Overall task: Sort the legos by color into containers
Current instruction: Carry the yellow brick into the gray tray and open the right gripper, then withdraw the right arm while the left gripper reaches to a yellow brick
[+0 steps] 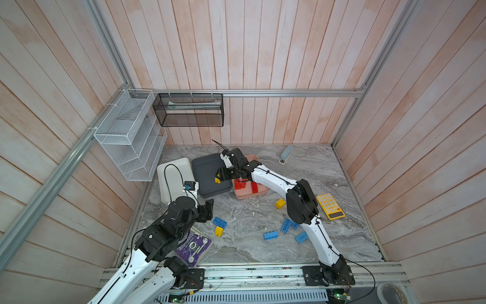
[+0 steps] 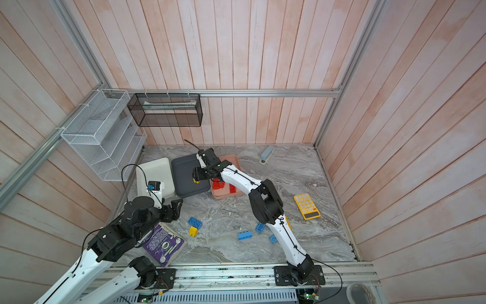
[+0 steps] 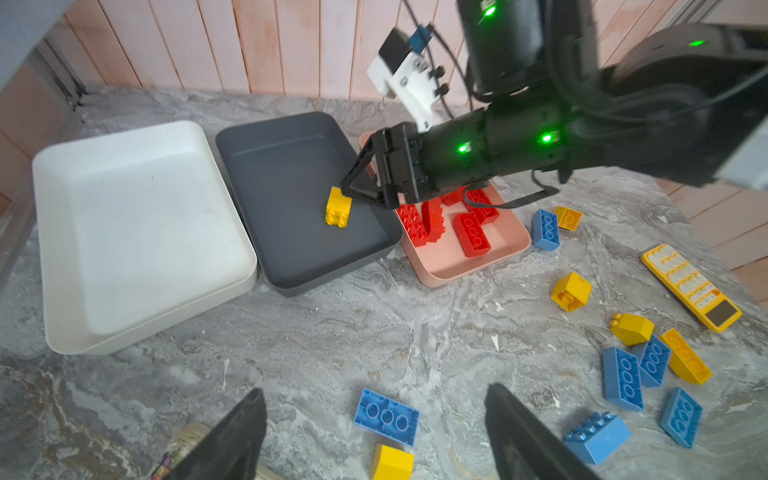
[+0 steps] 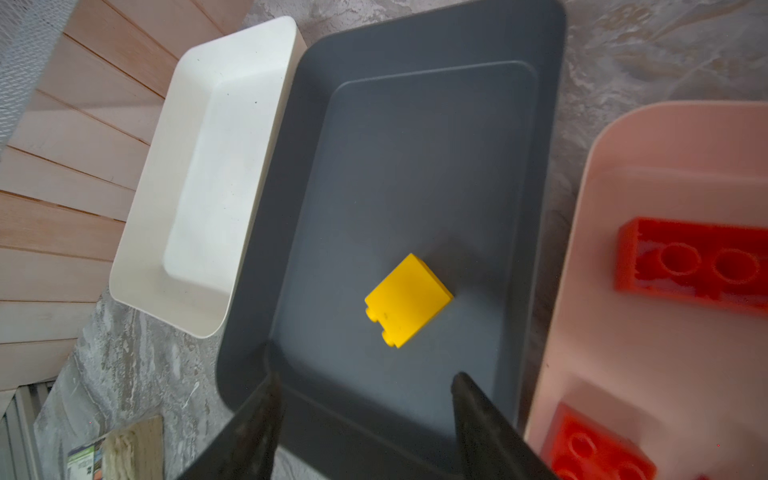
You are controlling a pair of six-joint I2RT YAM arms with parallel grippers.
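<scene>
Yellow studded plastic brick [image 4: 408,300] was mid-frame in dark grey tray [image 4: 415,166] — likely light, rigid, slick; flat sides suited gripping. Right gripper [image 4: 365,376], left gripper [image 3: 374,390] — jaws were apart.

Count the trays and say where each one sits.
3, in a row in both top views: white tray leftmost, dark grey tray in the middle, pink tray rightmost. None seems hidden.

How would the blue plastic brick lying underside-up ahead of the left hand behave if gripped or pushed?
The blue plastic brick looks moulded and hollow, so probably stiff and light. Its flat sides should suit a pinch, though smooth plastic might slip. Lying low and wide on the marble-patterned tabletop, it would likely slide rather than tip or roll.
</scene>
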